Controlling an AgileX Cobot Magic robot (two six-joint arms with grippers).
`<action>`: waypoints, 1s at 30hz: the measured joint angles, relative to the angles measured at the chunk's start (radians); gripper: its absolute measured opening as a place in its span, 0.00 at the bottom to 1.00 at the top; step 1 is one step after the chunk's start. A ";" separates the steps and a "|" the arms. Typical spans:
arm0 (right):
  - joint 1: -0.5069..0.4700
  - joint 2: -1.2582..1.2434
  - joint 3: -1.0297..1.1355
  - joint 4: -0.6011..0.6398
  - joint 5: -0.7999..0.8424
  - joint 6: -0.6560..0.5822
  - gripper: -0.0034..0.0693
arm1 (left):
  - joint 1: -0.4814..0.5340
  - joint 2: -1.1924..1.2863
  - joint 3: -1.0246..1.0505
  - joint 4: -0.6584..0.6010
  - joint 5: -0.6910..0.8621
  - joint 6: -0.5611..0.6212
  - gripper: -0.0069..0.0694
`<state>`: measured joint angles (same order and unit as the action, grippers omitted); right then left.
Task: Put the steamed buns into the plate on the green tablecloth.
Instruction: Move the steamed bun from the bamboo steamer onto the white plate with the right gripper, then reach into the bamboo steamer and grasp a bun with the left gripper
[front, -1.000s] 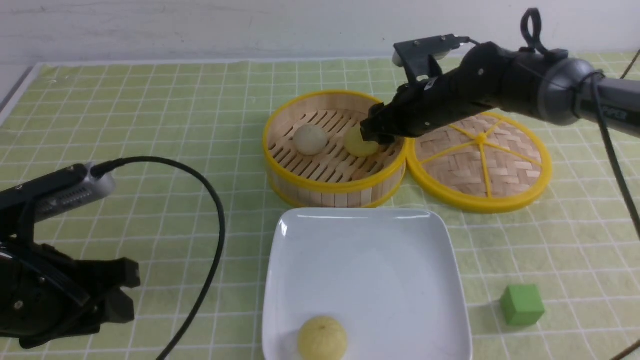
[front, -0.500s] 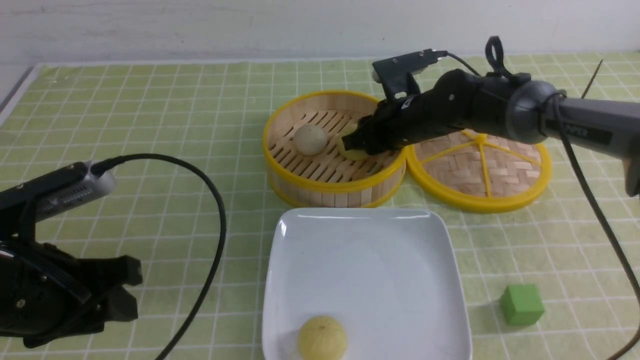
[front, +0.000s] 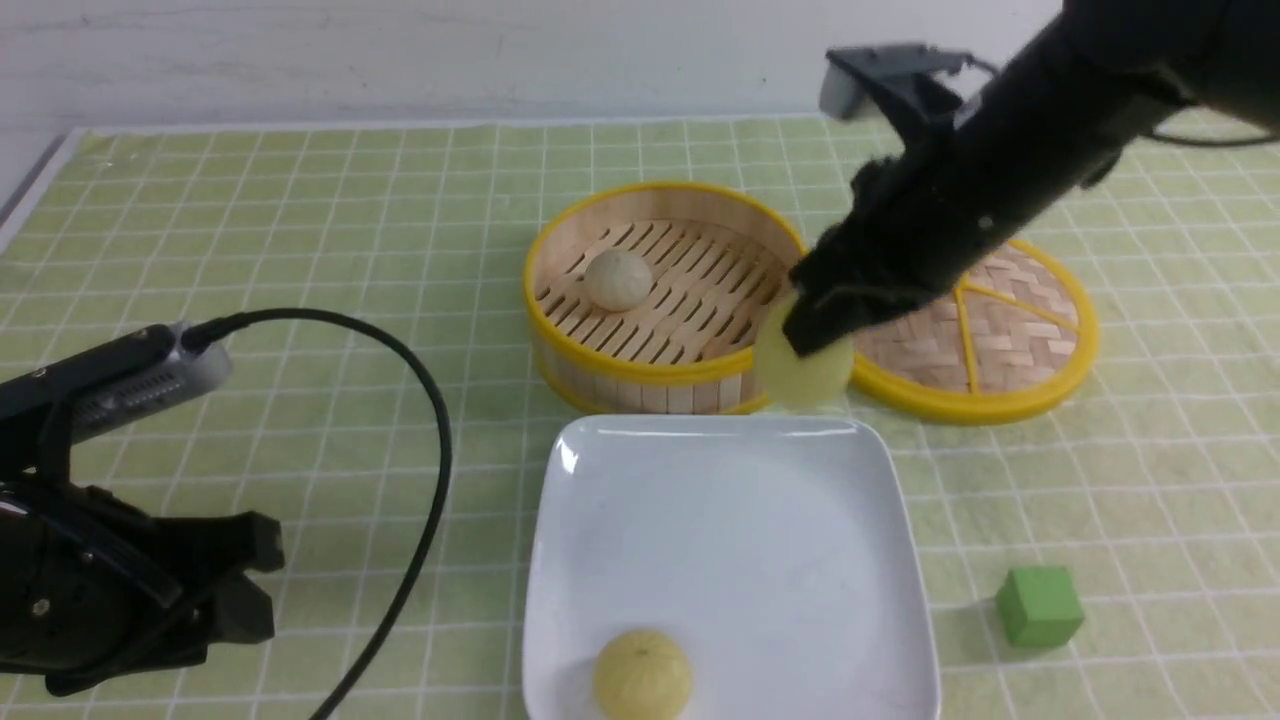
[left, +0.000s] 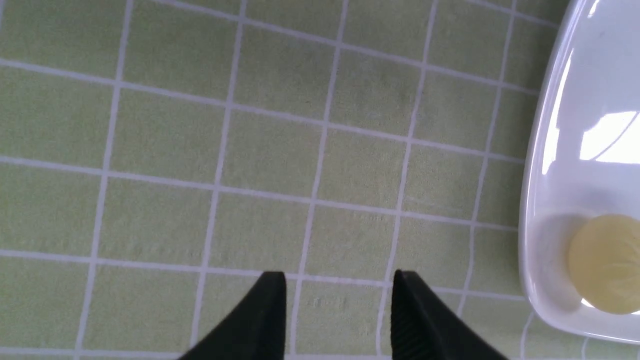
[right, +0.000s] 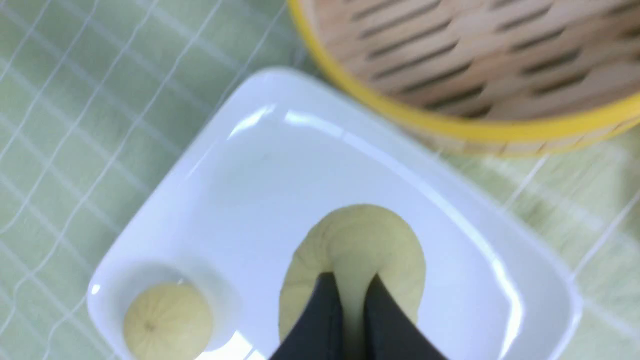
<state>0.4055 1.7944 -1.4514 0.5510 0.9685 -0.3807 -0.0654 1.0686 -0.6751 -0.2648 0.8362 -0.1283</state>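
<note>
Steamed bun (front: 805, 378), smooth dome, pinched by right gripper (right: 351, 287)

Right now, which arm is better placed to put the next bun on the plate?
Right. The right gripper holds a yellow bun above the plate; the left gripper sits open over tablecloth beside it, empty.

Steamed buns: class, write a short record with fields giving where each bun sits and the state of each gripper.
bun in right gripper: pale yellow bun, in the air by the far rim of the white plate
bun on plate: second yellow bun, at the near edge
bun in bamboo steamer basket: off-white bun
left gripper: open, empty, over the green tablecloth
</note>
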 joint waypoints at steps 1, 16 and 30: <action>0.000 0.000 0.012 0.003 -0.007 0.000 0.08 | 0.000 0.000 0.000 0.000 -0.001 0.000 0.51; 0.008 0.016 0.146 0.023 -0.110 0.050 0.85 | 0.000 0.000 0.000 0.006 -0.021 0.000 0.50; -0.169 -0.368 0.131 -0.393 0.258 0.245 0.03 | -0.001 0.260 -0.296 -0.161 0.066 0.128 0.09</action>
<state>0.2362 1.4265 -1.3201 0.1584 1.2267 -0.1355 -0.0662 1.3283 -0.9706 -0.4262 0.9018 0.0000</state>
